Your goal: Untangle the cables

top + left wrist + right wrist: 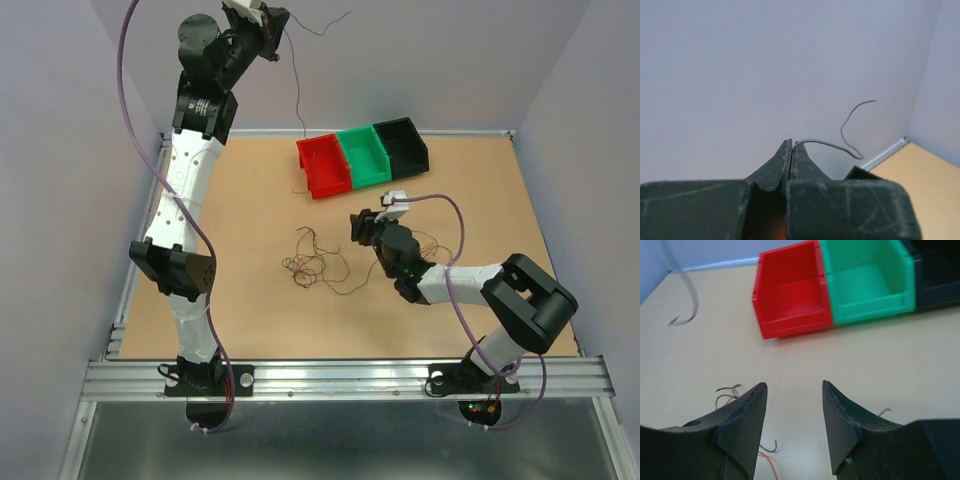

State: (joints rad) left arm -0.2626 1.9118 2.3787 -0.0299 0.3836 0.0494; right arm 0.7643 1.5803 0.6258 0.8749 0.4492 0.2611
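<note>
From above, the left gripper (262, 22) holds one dark wire (297, 95) high, apparently to draw it clear of the cables (315, 262) clumped on the tabletop (250, 200). Left wrist: it is clenched on that wire. Right wrist: the right gripper (794, 390) stands released and empty above stray cable ends.

Plain lilac walls (450, 60) on three sides, meeting in a corner up and right of the left fingers (775, 172). Tan desk (250, 320) beneath and ahead of the right fingers (745, 415), edged at the back by a silvery frame (470, 131). Aluminium rail (350, 378) along its near edge, grey sheet (350, 440) below. Soft, even light, faint shadows.
</note>
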